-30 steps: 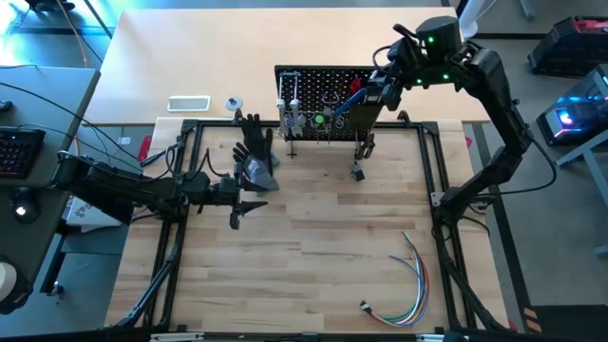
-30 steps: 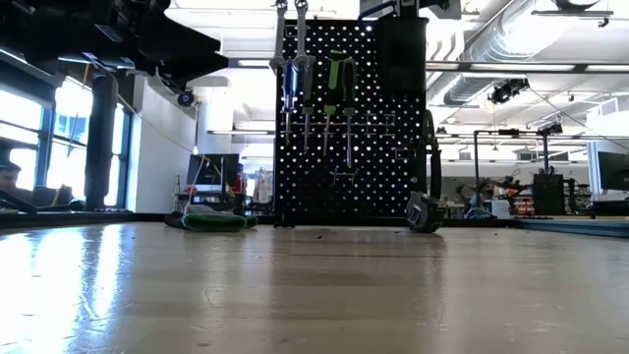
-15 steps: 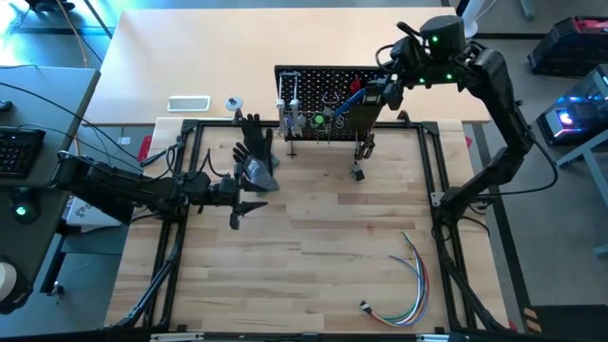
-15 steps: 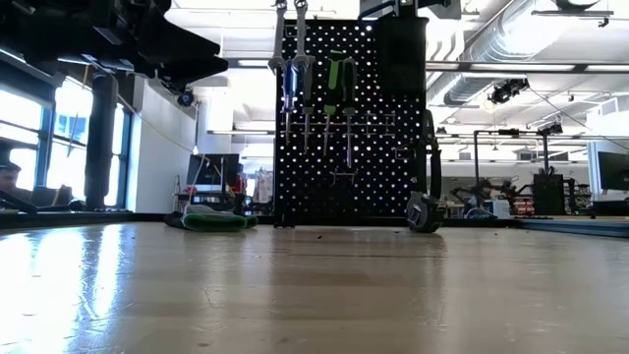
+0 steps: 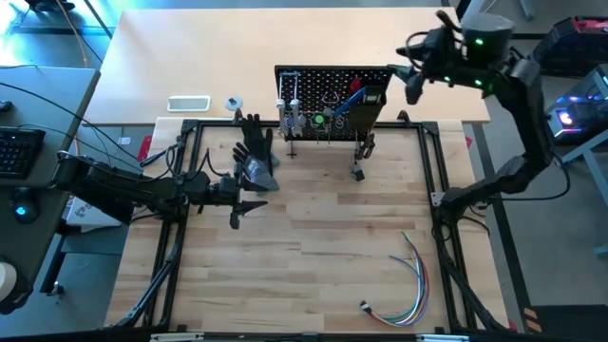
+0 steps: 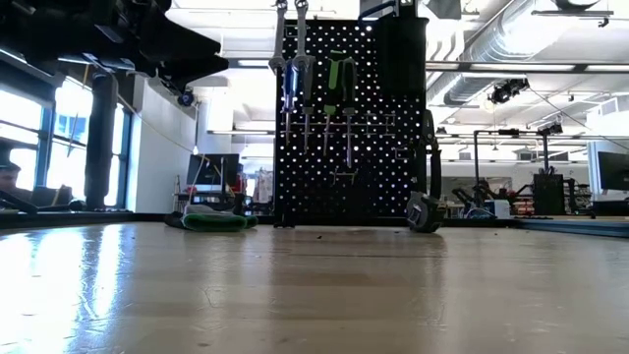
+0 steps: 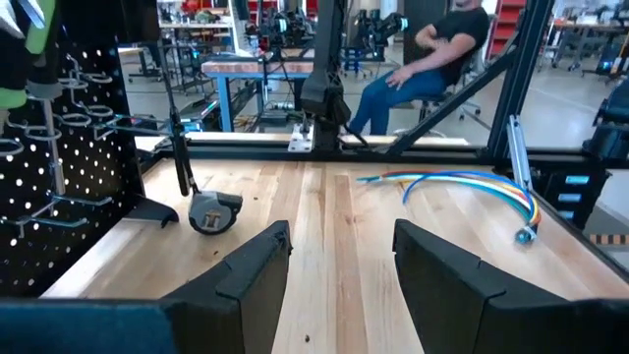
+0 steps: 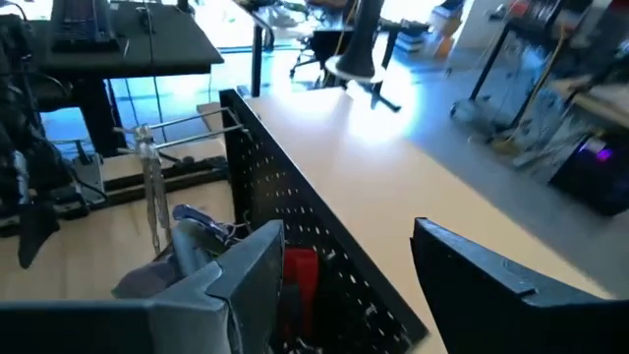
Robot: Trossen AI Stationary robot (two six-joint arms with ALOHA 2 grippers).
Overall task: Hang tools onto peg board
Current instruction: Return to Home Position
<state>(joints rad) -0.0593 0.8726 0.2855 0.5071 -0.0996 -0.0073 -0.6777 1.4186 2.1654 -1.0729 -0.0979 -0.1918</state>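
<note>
Right gripper (image 5: 411,85) beside peg board (image 5: 323,78), held clear for homing.
Its fingers (image 8: 226,285) partly apart, empty; left gripper (image 5: 249,204) likewise, before the board.

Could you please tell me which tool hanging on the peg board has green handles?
The screwdrivers near the middle of the peg board: their handles are green and black, whereas the wrenches hanging beside them are plain silver.
</note>
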